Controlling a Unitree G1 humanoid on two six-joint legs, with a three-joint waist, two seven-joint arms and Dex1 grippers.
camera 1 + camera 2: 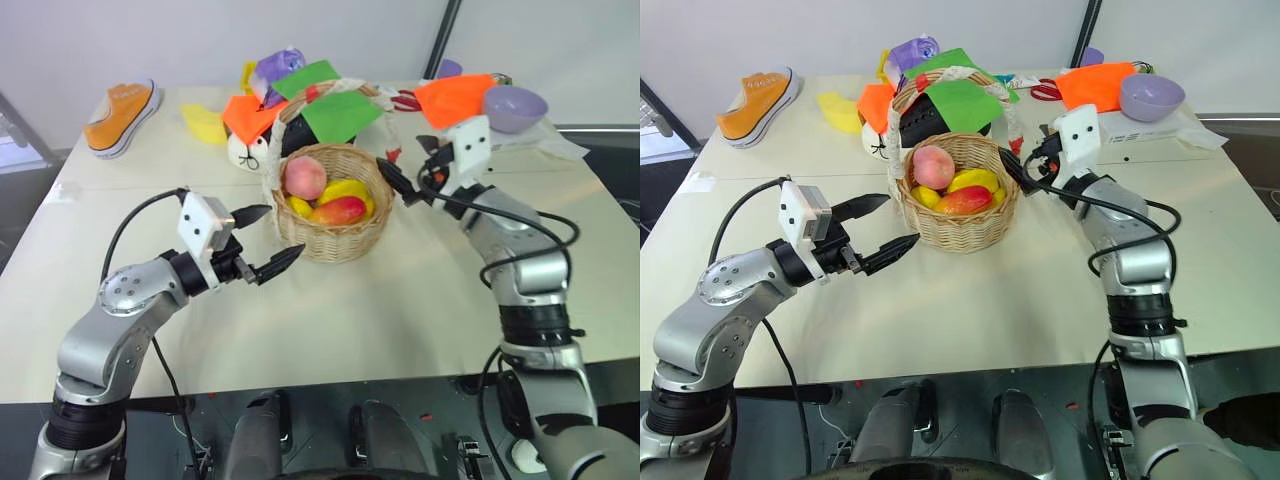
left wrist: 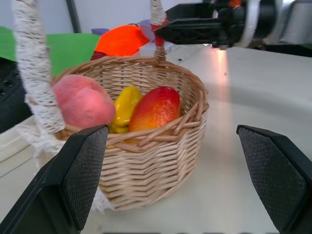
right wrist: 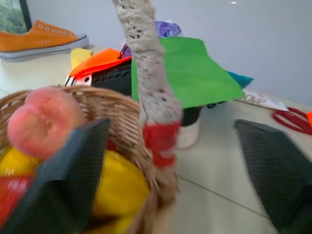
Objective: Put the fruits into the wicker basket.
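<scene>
Both sets of jaws stand apart and empty: the left gripper [image 1: 268, 243] just beside the wicker basket [image 1: 335, 238], the right gripper [image 3: 170, 161] straddling its handle's foot. One peach [image 1: 305, 177] and one mango [image 1: 339, 210] already lie inside among yellow fruits. Both look smooth, bruisable and moderately heavy, best cupped across the middle; the basket seems light and stiff.
</scene>
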